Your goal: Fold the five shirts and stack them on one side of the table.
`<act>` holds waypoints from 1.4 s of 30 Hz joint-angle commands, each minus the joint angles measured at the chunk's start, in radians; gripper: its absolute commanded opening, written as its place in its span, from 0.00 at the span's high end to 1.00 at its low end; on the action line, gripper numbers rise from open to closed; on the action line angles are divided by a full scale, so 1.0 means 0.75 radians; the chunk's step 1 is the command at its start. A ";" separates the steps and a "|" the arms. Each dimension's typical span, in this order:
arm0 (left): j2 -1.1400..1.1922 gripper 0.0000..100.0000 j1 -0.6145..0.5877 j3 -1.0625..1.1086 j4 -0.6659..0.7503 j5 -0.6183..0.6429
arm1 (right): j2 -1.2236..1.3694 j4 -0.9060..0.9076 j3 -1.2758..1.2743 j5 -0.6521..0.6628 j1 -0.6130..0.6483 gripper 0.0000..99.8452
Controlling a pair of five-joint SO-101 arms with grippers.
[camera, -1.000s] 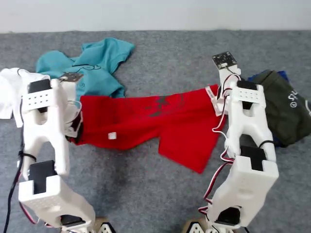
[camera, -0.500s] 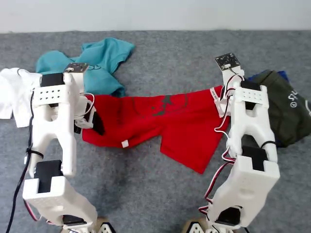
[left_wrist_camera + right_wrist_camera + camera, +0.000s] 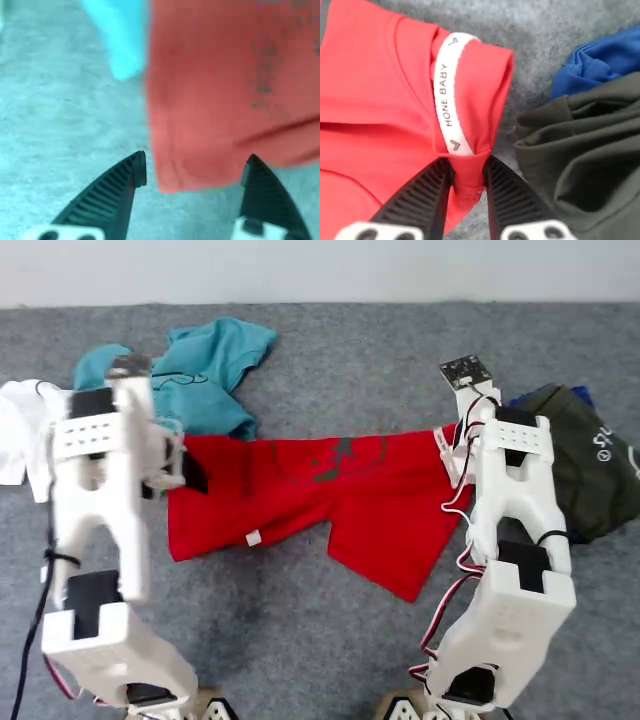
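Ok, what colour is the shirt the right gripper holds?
The shirt is red, with a white neck band; clearest in right wrist view.

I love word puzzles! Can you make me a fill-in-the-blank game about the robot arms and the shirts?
The right gripper pinches the red shirt, while the left gripper is ___.
The teal shirt and the white shirt lie near the ___ gripper.
The green shirt and the blue shirt lie near the ___ gripper.
Altogether there are ___ shirts on the table.
Missing words: open, left, right, five.
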State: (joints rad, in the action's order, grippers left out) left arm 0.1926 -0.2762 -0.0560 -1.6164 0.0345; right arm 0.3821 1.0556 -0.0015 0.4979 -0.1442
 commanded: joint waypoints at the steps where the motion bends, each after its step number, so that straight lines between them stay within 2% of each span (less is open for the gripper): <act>1: -0.065 0.69 -0.115 -0.060 0.018 0.018 | -0.085 -0.009 0.029 0.018 -0.009 0.99; 6: -0.065 0.69 -0.143 -0.058 -0.004 0.018 | -0.087 -0.021 0.059 0.020 -0.099 0.99; 9: -0.065 0.69 -0.108 -0.056 -0.045 0.016 | -0.095 0.024 0.059 0.012 -0.101 0.91; 12: -0.065 0.69 -0.061 -0.056 -0.102 0.016 | -0.116 0.216 0.115 0.018 -0.054 0.80; 14: -0.065 0.69 -0.047 -0.056 -0.117 0.016 | -0.142 0.365 0.182 0.020 -0.019 0.76; 20: -0.065 0.69 -0.047 -0.052 -0.125 0.016 | -0.251 0.699 0.376 0.018 -0.003 0.75; 24: -0.065 0.69 -0.047 -0.052 -0.125 0.016 | -0.296 0.924 0.274 0.027 0.050 0.75; 28: -0.065 0.69 -0.047 -0.052 -0.133 0.016 | -0.375 0.881 0.016 0.092 0.111 0.75; 35: -0.065 0.70 -0.047 -0.052 -0.160 0.016 | -0.674 0.490 -0.640 0.094 0.308 0.76; 39: -0.065 0.70 -0.047 -0.052 -0.160 0.016 | -0.850 0.334 -0.888 0.092 0.410 0.84; 42: -0.065 0.70 -0.047 -0.052 -0.160 0.016 | -0.928 0.283 -0.978 0.090 0.427 0.88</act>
State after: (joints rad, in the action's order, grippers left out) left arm 0.1926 -0.3207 -0.0667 -1.7238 0.0391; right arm -0.2317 1.3134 -0.6889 0.5593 0.1596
